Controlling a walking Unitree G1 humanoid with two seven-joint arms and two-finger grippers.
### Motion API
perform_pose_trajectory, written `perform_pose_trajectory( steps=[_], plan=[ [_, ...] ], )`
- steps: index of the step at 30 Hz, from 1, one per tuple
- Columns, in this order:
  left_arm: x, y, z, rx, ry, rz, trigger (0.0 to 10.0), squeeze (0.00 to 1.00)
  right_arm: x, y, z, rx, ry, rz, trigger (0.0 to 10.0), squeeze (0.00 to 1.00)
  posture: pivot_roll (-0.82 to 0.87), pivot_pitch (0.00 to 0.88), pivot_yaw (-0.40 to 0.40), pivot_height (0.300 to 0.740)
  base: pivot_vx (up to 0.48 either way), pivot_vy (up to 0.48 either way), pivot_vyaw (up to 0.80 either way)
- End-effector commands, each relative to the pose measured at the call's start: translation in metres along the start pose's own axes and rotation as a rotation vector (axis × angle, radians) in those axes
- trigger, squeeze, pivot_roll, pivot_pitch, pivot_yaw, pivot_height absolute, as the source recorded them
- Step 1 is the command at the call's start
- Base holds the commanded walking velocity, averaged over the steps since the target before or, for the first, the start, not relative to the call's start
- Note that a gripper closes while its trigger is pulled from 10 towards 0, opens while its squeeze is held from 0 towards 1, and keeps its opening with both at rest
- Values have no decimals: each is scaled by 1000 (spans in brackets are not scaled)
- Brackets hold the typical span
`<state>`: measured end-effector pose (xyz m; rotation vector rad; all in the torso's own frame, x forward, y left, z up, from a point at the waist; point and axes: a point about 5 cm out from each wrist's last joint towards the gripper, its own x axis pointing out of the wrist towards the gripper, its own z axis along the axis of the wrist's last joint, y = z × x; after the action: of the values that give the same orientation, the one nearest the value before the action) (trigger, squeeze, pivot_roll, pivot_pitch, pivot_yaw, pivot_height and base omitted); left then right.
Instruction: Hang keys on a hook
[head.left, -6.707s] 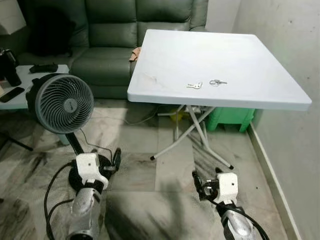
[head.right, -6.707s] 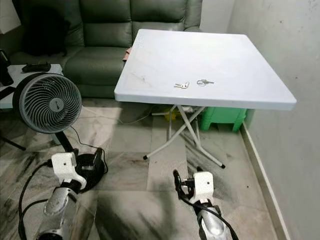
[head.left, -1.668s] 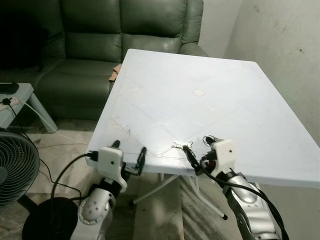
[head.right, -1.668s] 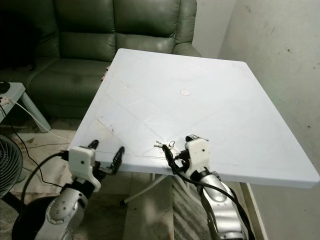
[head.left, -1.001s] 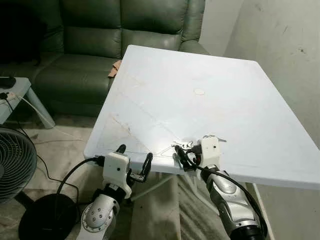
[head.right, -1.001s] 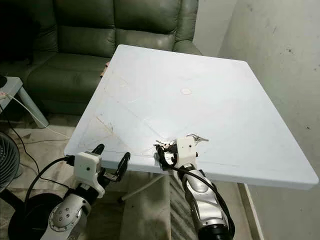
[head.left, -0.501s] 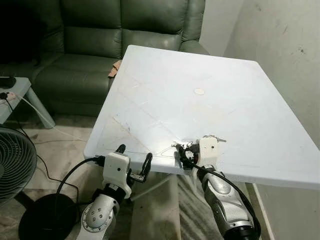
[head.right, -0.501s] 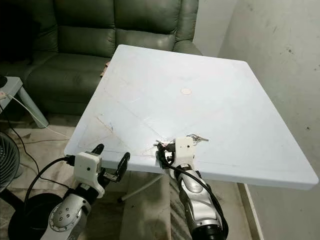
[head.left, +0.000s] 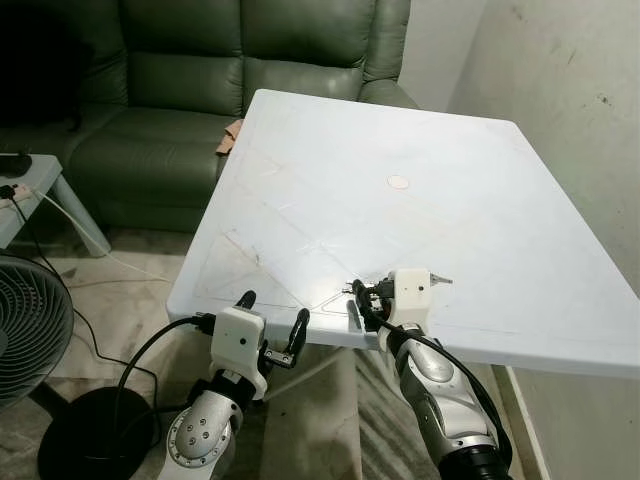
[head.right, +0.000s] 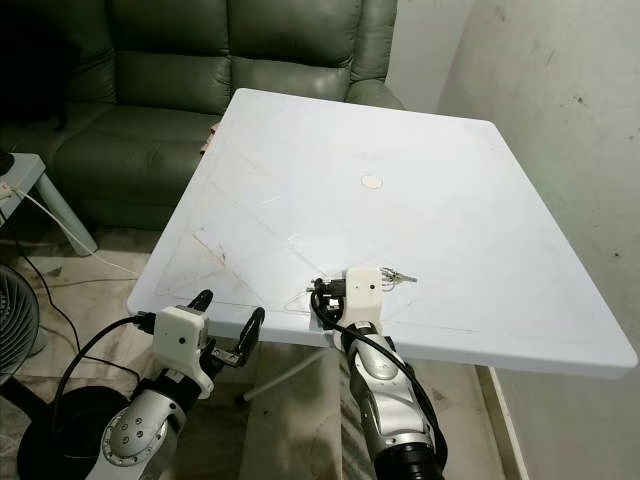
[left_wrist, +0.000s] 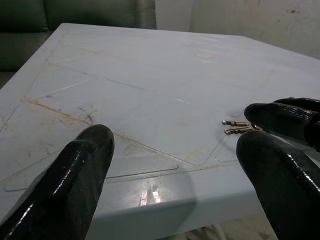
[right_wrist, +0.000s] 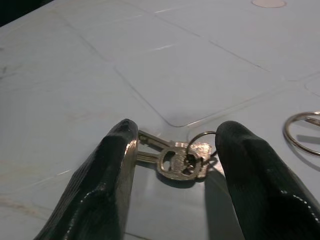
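Now the right gripper (right_wrist: 172, 165) straddles the keys (right_wrist: 177, 159) on the white table (head.left: 450, 190), its 2 fingers parted, gripping nothing.

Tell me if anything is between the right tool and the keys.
Nothing visible. The right tool is open with the keys lying on the white table between its fingers, and no other object in that gap.

Keys (right_wrist: 176, 156) partly covered by right gripper (right_wrist: 172, 150) fingers in wrist view; in head views mostly hidden behind white wrist housing. Second key ring (right_wrist: 302, 131) cut off by frame edge. Fan (head.left: 25, 325) cropped at left edge. Small round mark (head.left: 398, 183) on table (head.left: 480, 200): too small to identify.
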<state>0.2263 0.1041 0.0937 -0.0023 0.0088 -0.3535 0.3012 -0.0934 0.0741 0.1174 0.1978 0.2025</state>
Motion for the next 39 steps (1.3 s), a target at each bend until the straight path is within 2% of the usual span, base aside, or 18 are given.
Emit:
perform_pose_trajectory(
  steps=[1, 16, 28, 32, 33, 34, 35, 36, 37, 39],
  plan=[
    [1, -2, 6, 10, -17, -3, 10000, 0, 1, -2, 1, 5, 4, -20, 10000, 0, 103, 49, -76, 740, 0, 0, 0],
    [0, -3, 6, 10, -18, -2, 10000, 0, 5, -3, -3, -59, 40, -114, 10000, 0, 105, 55, -75, 740, 0, 0, 0],
    [-1, -3, 7, 12, -18, 3, 10000, 0, 6, 3, -1, -48, 24, -111, 10000, 0, 107, 58, -77, 740, 0, 0, 0],
    [0, -3, 7, 14, -18, 5, 10000, 0, 7, 3, -1, -71, 26, -134, 9843, 0, 108, 58, -76, 740, 0, 0, 0],
    [0, -3, 7, 14, -19, 5, 10000, 0, 8, 2, -1, -78, 32, -143, 7412, 0, 109, 59, -78, 740, 0, 0, 0],
    [0, -3, 7, 15, -19, 6, 10000, 0, 8, 2, -1, -81, 34, -146, 7412, 0, 109, 59, -78, 740, 0, 0, 0],
    [0, -3, 7, 16, -20, 6, 10000, 0, 8, 2, -1, -88, 36, -150, 4431, 0, 109, 60, -78, 740, 0, 0, 0],
    [0, -3, 7, 15, -20, 7, 10000, 0, 8, 2, -1, -91, 35, -150, 4431, 0, 109, 60, -78, 740, 0, 0, 0],
    [0, -3, 8, 16, -20, 8, 10000, 0, 8, 2, -1, -99, 30, -151, 2863, 0, 109, 60, -78, 740, 0, 0, 0],
    [0, -3, 8, 16, -20, 9, 10000, 0, 8, 2, -1, -100, 30, -150, 2941, 0, 109, 60, -78, 740, 0, 0, 0]
  ],
)
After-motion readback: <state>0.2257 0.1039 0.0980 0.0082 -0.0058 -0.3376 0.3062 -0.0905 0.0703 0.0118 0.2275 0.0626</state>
